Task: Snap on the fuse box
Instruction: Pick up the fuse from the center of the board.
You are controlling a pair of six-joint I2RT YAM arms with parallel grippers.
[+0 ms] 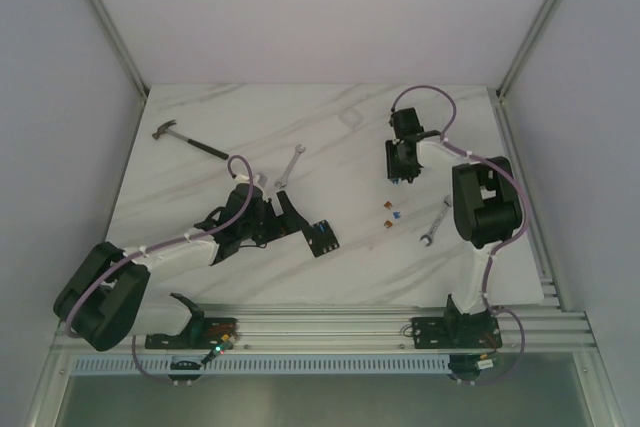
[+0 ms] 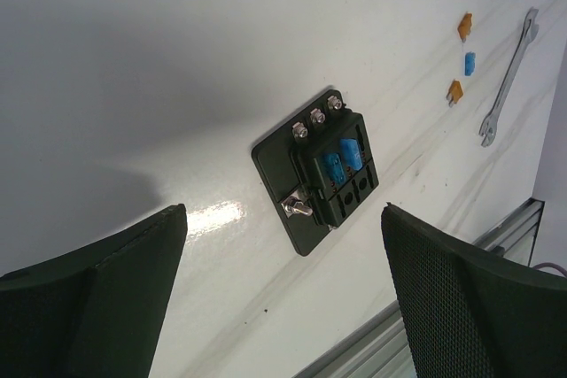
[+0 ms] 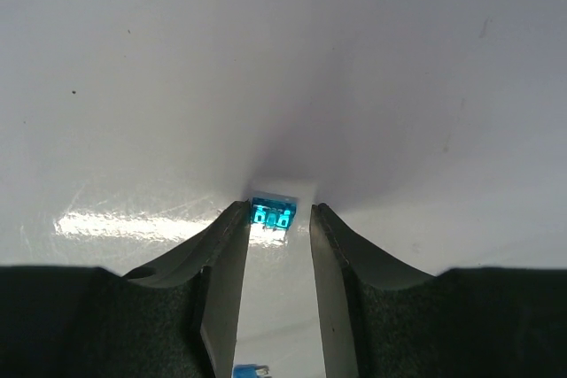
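Note:
The fuse box is a small black block on a black plate, lying flat on the white table just right of my left gripper. In the left wrist view the fuse box shows two blue fuses, empty slots and silver screws. It lies ahead of my left gripper, which is wide open and empty. My right gripper points down a little right of the table's centre. In the right wrist view, my right gripper is narrowly open around a loose blue fuse. The fuse touches the left finger only.
Three loose fuses, amber, blue and amber, lie by a wrench. These fuses and the wrench lie right of the fuse box. A second wrench and a hammer lie farther back. Another blue fuse lies between the right fingers.

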